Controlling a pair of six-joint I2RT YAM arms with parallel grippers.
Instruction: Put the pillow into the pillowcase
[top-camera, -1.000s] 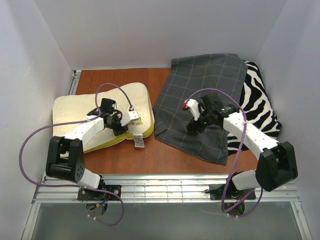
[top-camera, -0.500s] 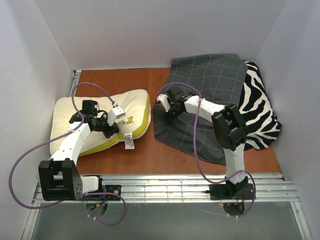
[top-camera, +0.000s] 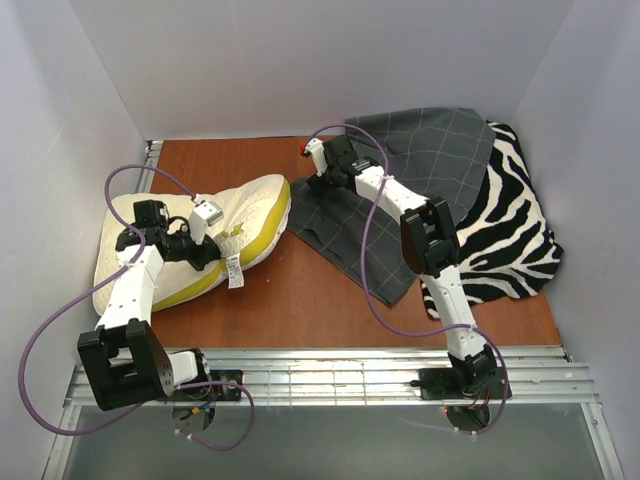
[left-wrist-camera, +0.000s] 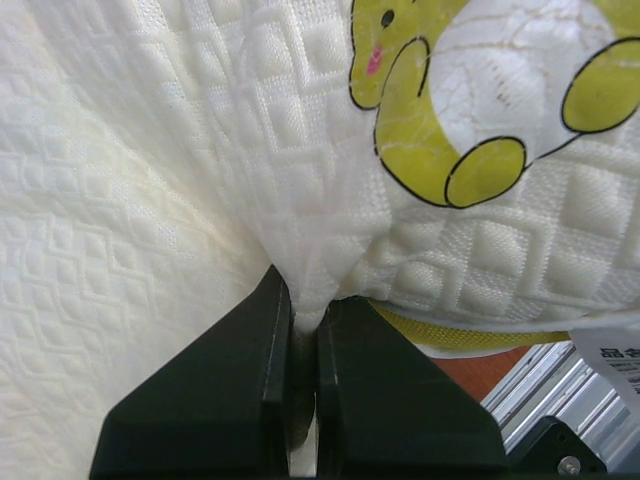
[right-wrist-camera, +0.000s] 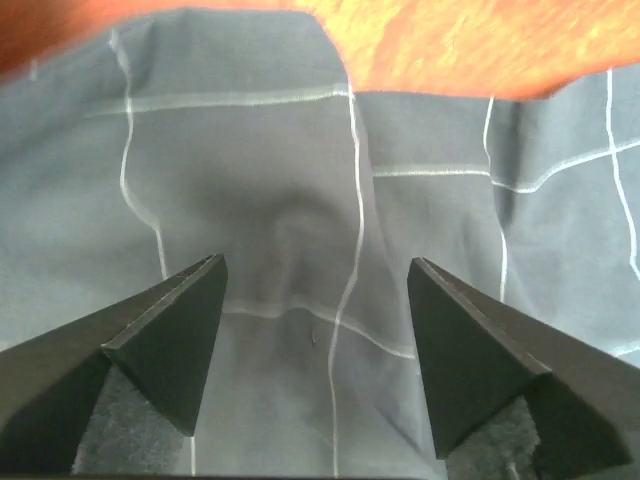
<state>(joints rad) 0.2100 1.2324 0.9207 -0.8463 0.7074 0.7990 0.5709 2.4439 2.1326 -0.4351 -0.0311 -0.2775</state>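
The cream-white dimpled pillow (top-camera: 160, 250) with a yellow-green side edge lies tilted at the left of the table. My left gripper (top-camera: 203, 257) is shut on a pinched fold of its cover (left-wrist-camera: 305, 290), just below the yellow logo (left-wrist-camera: 440, 130); the white tag (top-camera: 232, 268) hangs beside it. The dark grey gridded pillowcase (top-camera: 440, 150) lies rumpled at the back right. My right gripper (top-camera: 325, 180) is at its far left edge, open, with the cloth (right-wrist-camera: 300, 150) below and between the fingers (right-wrist-camera: 465, 340) and nothing gripped.
A zebra-striped fabric (top-camera: 510, 230) lies under and to the right of the pillowcase. White walls close in the left, back and right. The metal rail (top-camera: 330, 365) runs along the near edge. The brown tabletop (top-camera: 300, 300) shows between pillow and pillowcase.
My left gripper pulled the pillow left and turned it. My right arm stretched from the pillowcase's middle to its far left edge, and the pillowcase's left side has bunched and shifted.
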